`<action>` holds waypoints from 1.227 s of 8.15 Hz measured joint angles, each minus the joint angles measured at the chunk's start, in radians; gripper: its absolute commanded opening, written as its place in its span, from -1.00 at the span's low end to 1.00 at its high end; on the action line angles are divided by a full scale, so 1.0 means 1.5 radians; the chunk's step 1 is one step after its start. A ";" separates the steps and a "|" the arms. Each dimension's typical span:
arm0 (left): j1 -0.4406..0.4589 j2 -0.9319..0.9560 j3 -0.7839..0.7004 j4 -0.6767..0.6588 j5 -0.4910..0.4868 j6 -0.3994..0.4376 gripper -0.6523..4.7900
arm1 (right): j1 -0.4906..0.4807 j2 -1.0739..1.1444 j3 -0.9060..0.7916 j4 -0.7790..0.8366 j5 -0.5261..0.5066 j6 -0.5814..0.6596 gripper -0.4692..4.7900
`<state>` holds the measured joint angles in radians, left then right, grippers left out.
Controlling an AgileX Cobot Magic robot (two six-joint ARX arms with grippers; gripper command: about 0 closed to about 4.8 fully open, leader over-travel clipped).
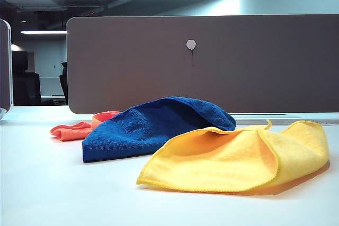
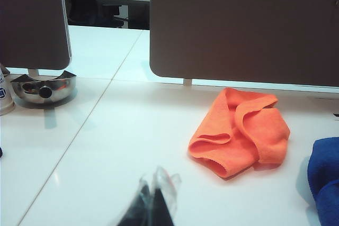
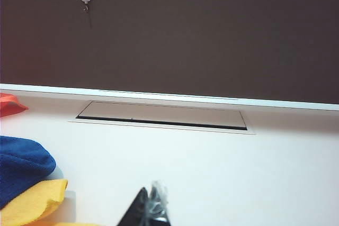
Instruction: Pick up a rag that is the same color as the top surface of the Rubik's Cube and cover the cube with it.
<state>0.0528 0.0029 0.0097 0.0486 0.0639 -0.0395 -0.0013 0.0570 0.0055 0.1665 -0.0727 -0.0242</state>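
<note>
While you look across the white table point(image 1: 47, 183) from the exterior view, the rag point(image 1: 148, 125) is your landmark — a deep blue fluffy cloth lying in a humped heap, its long axis running from its squared lower corner at the near left up to a rounded fold at the far right. The Rubik's Cube is not visible anywhere. The yellow cloth point(image 1: 238, 157) lies just in front and right of the rag, tucked under its rounded end; the orange-pink cloth point(image 2: 238, 130) sits just behind and left of it.

Both arms hold raised and level, well back from the rag. The left gripper point(image 2: 151, 205) has its fingertips pressed together on nothing — the right gripper point(image 3: 148, 210) looks the same, fingers meeting and empty.
</note>
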 measured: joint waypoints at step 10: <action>-0.064 0.000 0.000 0.000 0.056 0.018 -0.78 | 0.000 0.000 0.000 0.000 0.000 0.000 -0.82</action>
<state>-0.0429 0.0029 0.0097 0.0483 0.1478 -0.0124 -0.0013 0.0570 0.0055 0.1665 -0.0723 -0.0242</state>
